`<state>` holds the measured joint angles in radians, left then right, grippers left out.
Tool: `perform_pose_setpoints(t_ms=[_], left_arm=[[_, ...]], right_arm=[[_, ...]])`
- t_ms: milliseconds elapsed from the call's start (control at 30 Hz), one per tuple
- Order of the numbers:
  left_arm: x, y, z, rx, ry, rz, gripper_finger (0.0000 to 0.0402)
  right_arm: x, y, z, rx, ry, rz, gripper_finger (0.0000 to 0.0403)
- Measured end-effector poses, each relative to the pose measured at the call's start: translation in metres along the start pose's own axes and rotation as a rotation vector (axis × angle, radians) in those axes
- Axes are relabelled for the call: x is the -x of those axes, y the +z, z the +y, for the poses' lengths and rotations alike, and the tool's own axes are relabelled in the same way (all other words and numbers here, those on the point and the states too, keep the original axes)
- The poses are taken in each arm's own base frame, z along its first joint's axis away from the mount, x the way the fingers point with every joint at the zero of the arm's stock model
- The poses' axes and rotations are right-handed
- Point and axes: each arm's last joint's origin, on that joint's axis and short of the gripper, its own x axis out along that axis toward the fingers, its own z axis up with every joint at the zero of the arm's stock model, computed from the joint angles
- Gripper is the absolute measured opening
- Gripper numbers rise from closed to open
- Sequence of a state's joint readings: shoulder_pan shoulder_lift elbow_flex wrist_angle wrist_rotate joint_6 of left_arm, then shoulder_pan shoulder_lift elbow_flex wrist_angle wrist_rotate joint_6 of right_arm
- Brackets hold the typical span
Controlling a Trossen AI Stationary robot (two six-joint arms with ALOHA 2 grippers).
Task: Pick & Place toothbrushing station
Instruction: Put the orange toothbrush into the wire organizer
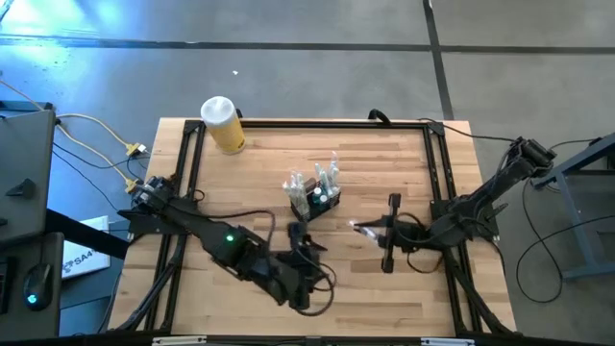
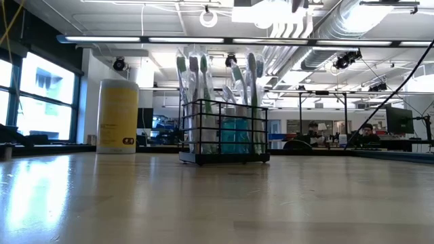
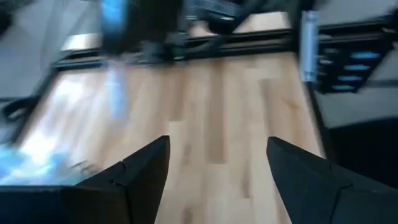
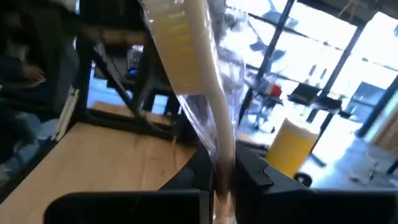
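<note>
The toothbrushing station [image 1: 317, 197], a small black slatted caddy holding several toothbrushes, stands upright on its base at the table's middle and also shows in the low view [image 2: 224, 135]. My right gripper [image 1: 373, 229] is right of it, shut on a toothbrush in a clear wrapper [image 4: 186, 68]. My left gripper [image 3: 217, 171] is open and empty on the caddy's near side [image 1: 300, 238]. My right gripper pinches the wrapped toothbrush [image 4: 222, 165] partway along between its two fingers. The fingers come about level from the table's right side. The toothbrush stands roughly upright, across the fingers, and seems clear of the table.
A yellow cylindrical jar with a white lid [image 1: 223, 123] stands at the table's far left and also shows in the low view [image 2: 117, 116]. A black frame rail [image 1: 307, 123] runs round the table's edges. Bare wood lies on the near side of the caddy.
</note>
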<state>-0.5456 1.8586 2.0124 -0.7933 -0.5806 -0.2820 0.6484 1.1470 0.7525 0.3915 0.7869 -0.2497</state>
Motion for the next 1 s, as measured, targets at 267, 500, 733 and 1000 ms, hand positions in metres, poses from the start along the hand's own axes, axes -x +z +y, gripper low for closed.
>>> perform_pose_setpoints(t_ms=[267, 500, 733, 1000], left_arm=[[0.041, -0.016, 0.005, -0.093, 0.195, 0.074, 0.0262], [0.032, -0.035, 0.008, -0.150, 0.286, 0.144, 0.0262], [0.030, -0.057, 0.035, -0.226, 0.330, 0.242, 0.0262], [0.089, -0.095, 0.078, -0.117, 0.172, 0.095, 0.0262]], right_arm=[[-0.025, -0.022, -0.040, -0.079, 0.130, 0.143, 0.0017], [-0.041, -0.038, -0.063, -0.077, 0.099, 0.226, 0.0017], [-0.043, -0.039, -0.068, -0.089, 0.117, 0.219, 0.0017], [-0.042, -0.034, -0.052, -0.088, 0.170, 0.172, 0.0017]])
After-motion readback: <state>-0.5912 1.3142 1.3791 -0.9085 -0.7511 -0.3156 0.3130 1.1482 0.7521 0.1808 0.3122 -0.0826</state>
